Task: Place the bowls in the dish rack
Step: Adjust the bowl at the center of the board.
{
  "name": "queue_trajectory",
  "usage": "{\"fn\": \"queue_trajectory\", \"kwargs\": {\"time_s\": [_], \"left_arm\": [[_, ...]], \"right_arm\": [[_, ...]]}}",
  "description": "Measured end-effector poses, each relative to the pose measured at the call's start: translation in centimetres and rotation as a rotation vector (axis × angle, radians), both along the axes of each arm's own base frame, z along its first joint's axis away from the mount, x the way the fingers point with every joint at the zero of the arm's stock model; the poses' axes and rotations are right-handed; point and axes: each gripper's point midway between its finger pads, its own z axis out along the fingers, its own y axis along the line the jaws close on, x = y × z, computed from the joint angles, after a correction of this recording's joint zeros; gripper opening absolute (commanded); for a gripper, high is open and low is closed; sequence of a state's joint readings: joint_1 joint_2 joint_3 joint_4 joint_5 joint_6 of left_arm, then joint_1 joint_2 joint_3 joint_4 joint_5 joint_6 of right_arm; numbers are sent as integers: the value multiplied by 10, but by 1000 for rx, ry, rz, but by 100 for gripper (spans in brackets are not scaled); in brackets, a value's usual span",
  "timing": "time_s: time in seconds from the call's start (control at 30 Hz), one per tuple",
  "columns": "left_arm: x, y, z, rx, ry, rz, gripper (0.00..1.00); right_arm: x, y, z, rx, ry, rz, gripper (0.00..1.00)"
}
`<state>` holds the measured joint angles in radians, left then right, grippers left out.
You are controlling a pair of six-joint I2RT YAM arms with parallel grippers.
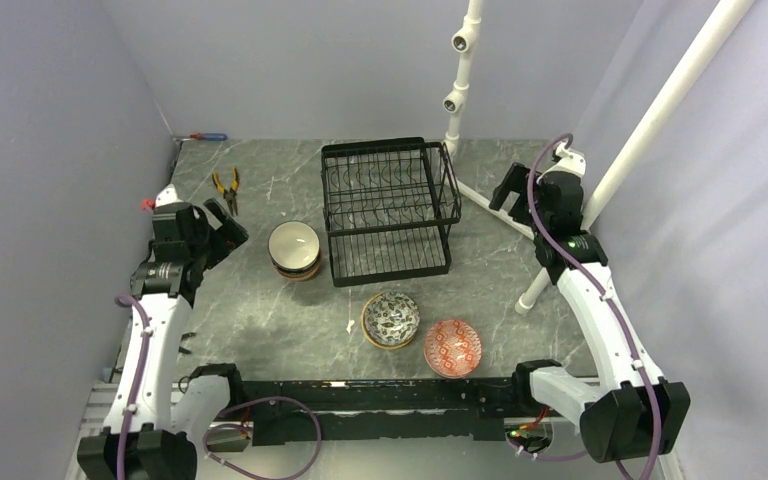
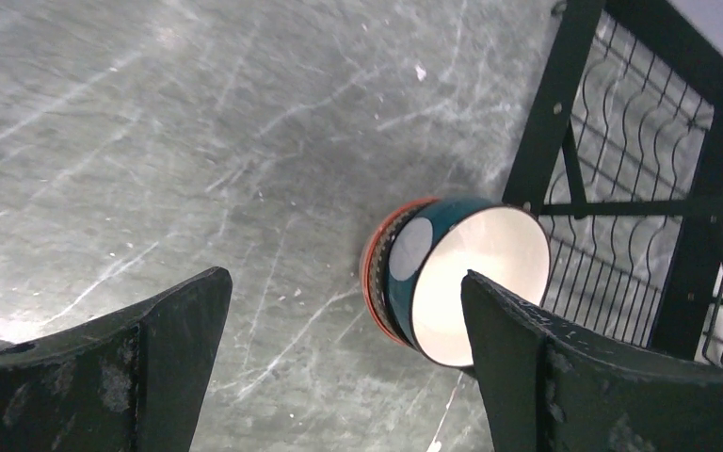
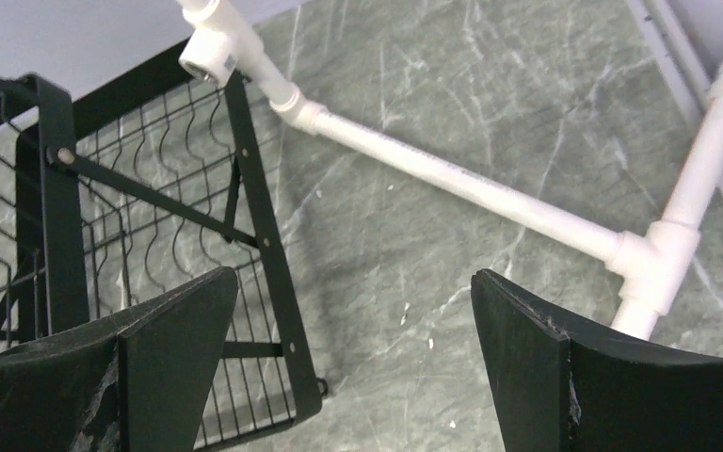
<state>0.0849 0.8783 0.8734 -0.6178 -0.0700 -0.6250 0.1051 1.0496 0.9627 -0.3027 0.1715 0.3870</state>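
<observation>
Black wire dish rack point(image 1: 390, 210) stands toward the desk's point(image 1: 260, 330) far edge, with nothing in it. A stack of bowls point(image 1: 294, 250) sits just beside its left front corner. A blue-patterned bowl point(image 1: 391, 320) and a red-patterned bowl point(image 1: 452, 347) lie near the desk's near edge. The left hand point(image 2: 344, 278) gapes empty facing the stack. The right hand point(image 3: 354, 276), spread wide and holding nothing, hangs by the rack's right side.

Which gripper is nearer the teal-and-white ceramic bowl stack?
Left. The left gripper is just left of the teal-and-white bowl stack; the right gripper sits right of the black wire dish rack.
</observation>
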Motion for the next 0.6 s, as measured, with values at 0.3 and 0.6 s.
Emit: {"fn": "queue_trajectory", "kwargs": {"time_s": [0.3,0.6], "left_arm": [[16,-36,-26,-107,79,-209,97],[26,-76,-45,-146,129,-365,97]], "right_arm": [[-7,40,-2,75,34,220,100],[-16,74,30,145,-5,405,100]]}}
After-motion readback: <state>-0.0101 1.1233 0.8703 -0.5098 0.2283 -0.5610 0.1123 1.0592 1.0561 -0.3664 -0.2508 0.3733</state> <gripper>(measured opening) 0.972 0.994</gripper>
